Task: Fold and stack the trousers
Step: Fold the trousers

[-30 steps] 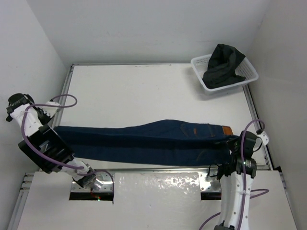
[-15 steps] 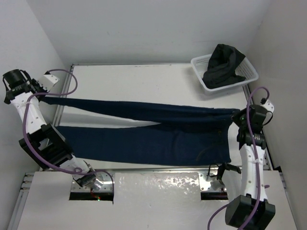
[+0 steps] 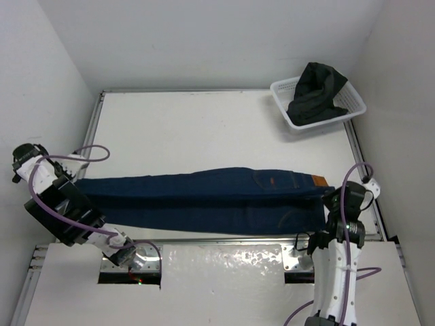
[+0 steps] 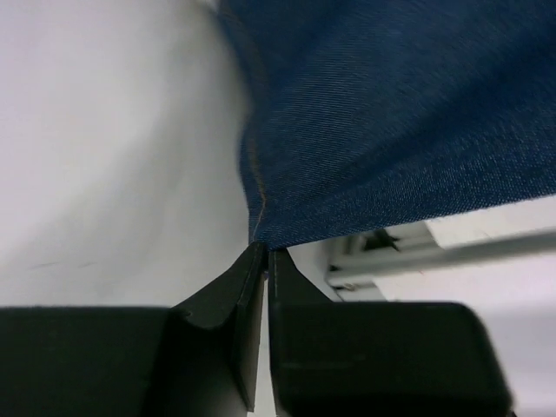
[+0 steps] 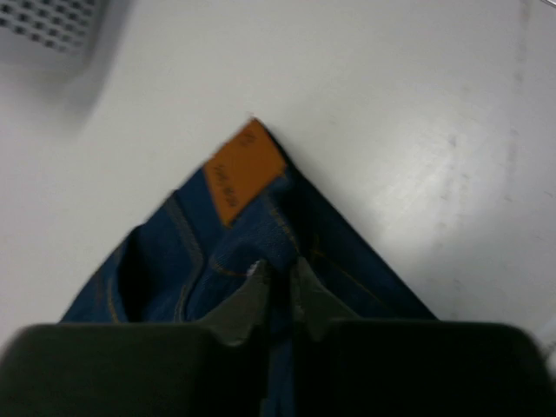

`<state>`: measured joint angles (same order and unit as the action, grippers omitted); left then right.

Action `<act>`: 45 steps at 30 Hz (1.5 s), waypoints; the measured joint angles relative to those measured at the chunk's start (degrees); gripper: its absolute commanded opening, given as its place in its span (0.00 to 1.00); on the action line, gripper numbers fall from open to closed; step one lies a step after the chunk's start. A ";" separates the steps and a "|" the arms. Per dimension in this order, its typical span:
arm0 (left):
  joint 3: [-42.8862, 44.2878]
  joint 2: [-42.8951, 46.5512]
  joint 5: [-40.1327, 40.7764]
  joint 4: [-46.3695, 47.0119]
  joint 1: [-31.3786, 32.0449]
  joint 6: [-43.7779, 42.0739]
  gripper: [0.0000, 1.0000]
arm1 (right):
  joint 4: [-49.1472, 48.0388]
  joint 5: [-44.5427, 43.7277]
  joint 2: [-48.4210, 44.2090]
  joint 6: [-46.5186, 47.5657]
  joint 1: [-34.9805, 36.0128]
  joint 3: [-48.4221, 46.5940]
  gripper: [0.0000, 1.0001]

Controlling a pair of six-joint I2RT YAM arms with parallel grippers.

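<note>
The dark navy jeans point(image 3: 204, 200) lie folded lengthwise across the table's near half, waist to the right with the tan patch point(image 3: 321, 181) showing. My left gripper point(image 3: 70, 178) is shut on the leg hem point(image 4: 261, 228) at the far left. My right gripper point(image 3: 331, 199) is shut on the waistband point(image 5: 280, 252), just below the tan patch point(image 5: 245, 171). The cloth stretches between the two grippers.
A white basket point(image 3: 355, 109) holding a dark crumpled garment point(image 3: 316, 92) stands at the back right corner. The table's metal frame rail point(image 4: 417, 256) runs under the left hem. White walls enclose the table on three sides.
Both grippers had carried the upper leg toward the back; now they have come back toward the near side and the jeans lie folded lengthwise again.
</note>
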<state>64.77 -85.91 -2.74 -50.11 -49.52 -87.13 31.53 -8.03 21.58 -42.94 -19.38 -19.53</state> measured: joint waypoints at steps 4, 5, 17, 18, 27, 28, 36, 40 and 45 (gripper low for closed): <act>-2.93 0.04 2.75 -1.22 -0.46 -2.43 0.20 | 7.34 -7.54 -3.08 -3.98 -0.11 1.09 0.42; -3.23 0.07 3.65 -1.14 -0.46 -2.80 0.22 | 9.25 -10.54 -3.67 -5.31 -0.15 0.98 0.49; 10.40 -2.67 11.34 -5.11 -2.21 -2.84 0.42 | 5.57 -19.43 5.49 7.15 -0.42 -11.04 0.57; 12.96 -2.89 10.10 -4.85 -1.62 -1.46 0.42 | 4.20 -15.61 9.25 8.87 -0.42 -12.92 0.54; -1.88 -1.05 3.30 -0.09 14.43 13.99 0.42 | -0.20 0.72 24.94 8.11 14.56 -11.06 0.35; -5.03 -1.57 4.44 1.09 14.40 15.10 0.42 | -0.24 0.72 25.57 7.06 17.75 -9.75 0.37; -16.00 -4.20 11.69 12.76 16.31 21.90 0.42 | -3.15 0.46 43.56 1.18 23.71 -4.87 0.44; -18.51 -6.54 14.95 20.74 22.80 25.07 0.42 | -3.56 -1.05 54.07 1.27 23.50 -11.17 0.44; -11.21 -13.05 17.18 21.75 28.41 30.27 0.41 | -6.86 -0.55 64.98 1.60 18.71 -20.20 0.44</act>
<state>53.56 -98.96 14.44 -28.36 -21.10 -56.86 24.67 -8.58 86.56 -41.34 -0.67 -39.72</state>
